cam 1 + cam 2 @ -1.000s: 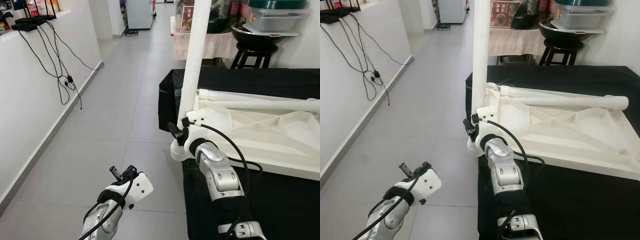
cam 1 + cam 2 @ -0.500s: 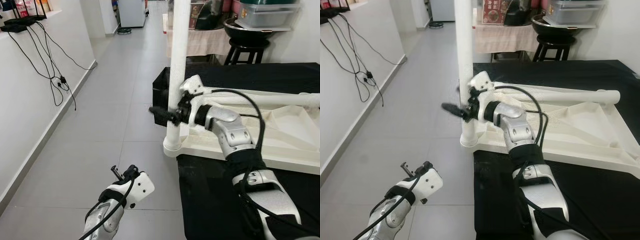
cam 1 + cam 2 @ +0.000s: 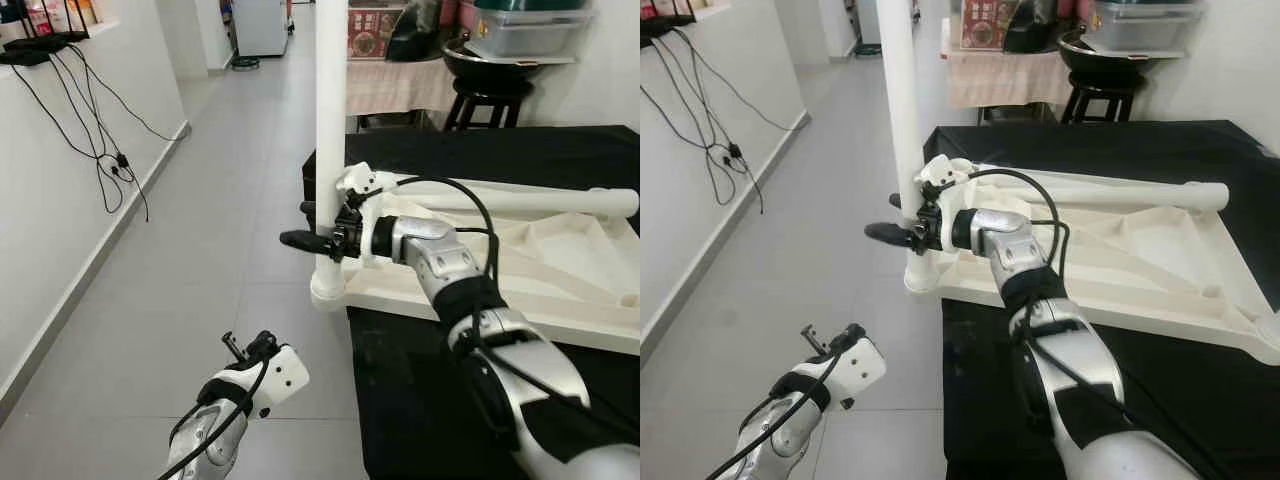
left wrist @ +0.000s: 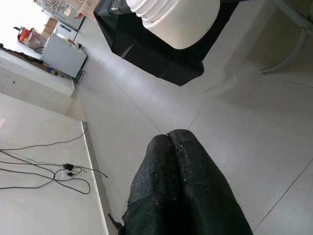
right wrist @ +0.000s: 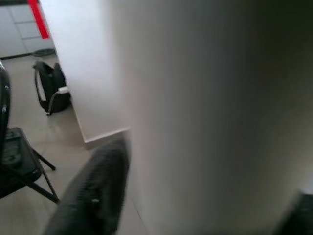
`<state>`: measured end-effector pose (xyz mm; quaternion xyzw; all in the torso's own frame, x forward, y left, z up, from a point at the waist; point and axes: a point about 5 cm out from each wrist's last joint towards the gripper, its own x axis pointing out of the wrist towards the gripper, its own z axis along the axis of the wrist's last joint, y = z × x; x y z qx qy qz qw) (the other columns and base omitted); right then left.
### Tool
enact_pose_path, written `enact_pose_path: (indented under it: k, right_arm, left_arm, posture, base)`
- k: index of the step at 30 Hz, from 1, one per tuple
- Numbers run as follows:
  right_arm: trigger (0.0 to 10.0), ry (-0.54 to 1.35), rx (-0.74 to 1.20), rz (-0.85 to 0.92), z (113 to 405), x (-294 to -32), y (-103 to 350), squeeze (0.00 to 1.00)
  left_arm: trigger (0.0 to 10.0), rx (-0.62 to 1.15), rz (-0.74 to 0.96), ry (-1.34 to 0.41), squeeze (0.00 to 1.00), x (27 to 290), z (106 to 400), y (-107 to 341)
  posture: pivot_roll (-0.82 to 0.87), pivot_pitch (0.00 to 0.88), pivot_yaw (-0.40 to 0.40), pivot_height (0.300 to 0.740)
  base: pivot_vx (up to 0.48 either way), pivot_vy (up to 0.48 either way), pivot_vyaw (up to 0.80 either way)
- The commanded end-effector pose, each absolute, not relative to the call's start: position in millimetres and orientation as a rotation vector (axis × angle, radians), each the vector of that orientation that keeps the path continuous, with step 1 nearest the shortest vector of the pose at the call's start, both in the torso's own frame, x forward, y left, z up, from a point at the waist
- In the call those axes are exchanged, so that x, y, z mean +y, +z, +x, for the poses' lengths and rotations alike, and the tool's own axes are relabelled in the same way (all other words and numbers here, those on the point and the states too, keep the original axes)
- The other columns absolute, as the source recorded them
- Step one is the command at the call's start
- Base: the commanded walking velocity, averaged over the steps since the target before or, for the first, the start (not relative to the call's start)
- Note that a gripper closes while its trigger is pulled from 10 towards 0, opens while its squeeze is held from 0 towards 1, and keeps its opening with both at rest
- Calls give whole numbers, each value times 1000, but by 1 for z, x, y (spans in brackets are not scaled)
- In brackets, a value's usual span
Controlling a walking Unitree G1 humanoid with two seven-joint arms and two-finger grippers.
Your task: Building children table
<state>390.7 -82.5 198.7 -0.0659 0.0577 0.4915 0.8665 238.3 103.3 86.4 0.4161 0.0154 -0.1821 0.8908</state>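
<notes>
Seating upright white plastic leg (image 3: 331, 120) | right gripper (image 3: 318, 226) straddling it, fingers apart | left gripper (image 4: 182, 186) closed, idle | keep leg vertical over white upturned tabletop (image 3: 520, 270)

Bright, even indoor light with soft shadows on the pale floor (image 3: 200, 260); head views sharp, right wrist view blurred, its white leg (image 5: 210, 112) out of focus.
</notes>
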Motion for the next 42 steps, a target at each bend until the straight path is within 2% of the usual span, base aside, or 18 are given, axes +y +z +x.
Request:
enact_pose_path:
  k: [1, 5, 9, 11, 13, 15, 16, 17, 18, 21, 26, 30, 31, 34, 35, 42]
  right_arm:
    - [0, 1029, 147, -146, 390, -76, 194, 0]
    - [0, 924, 160, -112, 393, -95, 185, 0]
    - [0, 977, 174, -53, 382, -118, 168, 0]
    - [0, 977, 174, -53, 382, -118, 168, 0]
    - [0, 1027, 217, -10, 367, -124, 146, 0]
    - [0, 475, 337, -53, 363, -133, 107, 0]
    - [0, 308, 364, -81, 361, -137, 99, 0]
    - [0, 308, 364, -81, 361, -137, 99, 0]
    - [0, 219, 394, -71, 345, -140, 88, 0]
    - [0, 212, 380, -36, 326, -145, 89, 0]
    - [0, 212, 306, -71, 330, -151, 106, 0]
    - [196, 242, 294, -88, 332, -141, 113, 0]
    - [10000, 262, 308, -93, 330, -129, 116, 0]
    - [10000, 260, 320, -94, 329, -126, 116, 0]
    - [10000, 285, 302, -89, 333, -122, 122, 1000]
    - [10000, 416, 214, -75, 356, -113, 150, 1000]
  left_arm:
    - [10000, 46, 874, -376, 0, 104, 236, 84]
    - [10000, 42, 873, -377, 0, 102, 235, 86]
    - [10000, 40, 873, -377, 0, 101, 235, 87]
    - [10000, 40, 873, -377, 0, 101, 235, 87]
    - [10000, 41, 872, -376, 0, 103, 234, 87]
    - [10000, 41, 871, -376, 0, 104, 234, 88]
    - [10000, 42, 871, -376, 0, 105, 233, 88]
    - [10000, 42, 871, -376, 0, 105, 233, 88]
    - [10000, 43, 870, -376, 0, 106, 233, 88]
    - [10000, 45, 871, -376, 0, 107, 233, 88]
    - [10000, 47, 871, -376, 0, 107, 234, 87]
    - [10000, 47, 871, -376, 0, 106, 234, 87]
    - [10000, 47, 871, -376, 0, 106, 235, 87]
    - [10000, 47, 871, -376, 0, 106, 235, 87]
    - [10000, 47, 871, -377, 0, 105, 235, 87]
    - [10000, 47, 871, -377, 0, 104, 236, 88]
  posture:
    - [82, 0, -21, 740]
    - [82, 0, -35, 740]
    - [72, 0, -35, 740]
    - [72, 0, -35, 740]
    - [45, 0, -34, 740]
    - [44, 0, -34, 740]
    - [44, 0, -34, 740]
    - [44, 0, -34, 740]
    - [30, 0, -27, 740]
    - [10, 0, -22, 740]
    - [3, 0, -21, 740]
    - [10, 0, -26, 740]
    - [12, 0, -26, 740]
    - [12, 0, -26, 740]
    - [16, 0, -29, 740]
    - [20, 0, -30, 740]
  base:
    - [0, 0, 0]
    - [0, 0, 0]
    - [0, 0, 0]
    - [0, 0, 0]
    - [0, 0, 0]
    - [0, 0, 0]
    - [0, 0, 0]
    - [0, 0, 0]
    - [0, 0, 0]
    - [0, 0, 0]
    - [0, 0, 0]
    - [0, 0, 0]
    - [0, 0, 0]
    - [0, 0, 0]
    - [0, 0, 0]
    - [0, 0, 0]
